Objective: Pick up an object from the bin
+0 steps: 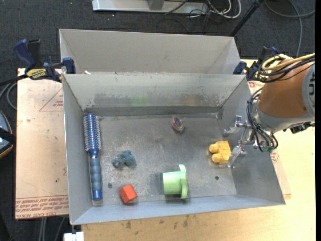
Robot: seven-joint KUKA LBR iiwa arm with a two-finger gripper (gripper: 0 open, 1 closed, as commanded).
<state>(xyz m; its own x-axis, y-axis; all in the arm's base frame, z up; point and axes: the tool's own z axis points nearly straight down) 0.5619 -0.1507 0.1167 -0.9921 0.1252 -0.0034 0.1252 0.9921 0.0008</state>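
one yellow block [219, 152] is lying just beside the claw [234, 143], on its view-left side; prongs are standing apart, not around it.

Blue plastic hairbrush [93, 154] with bristled head and beaded handle lies lengthwise on the left, head to the back, handle to the front. Small blue-grey crumpled lump [124, 159] sits right of the brush's middle, apart from it. Small red-orange block [127, 194] at front, near the handle end, not touching. Light green plastic spool [175, 183] on its side at front centre, right of the block, apart. Small pinkish-grey round thing [177, 124] at back centre, alone, kind unclear. Farther back: black cables [220, 1] and grey metal bar [145, 4] on dark floor [50, 4]
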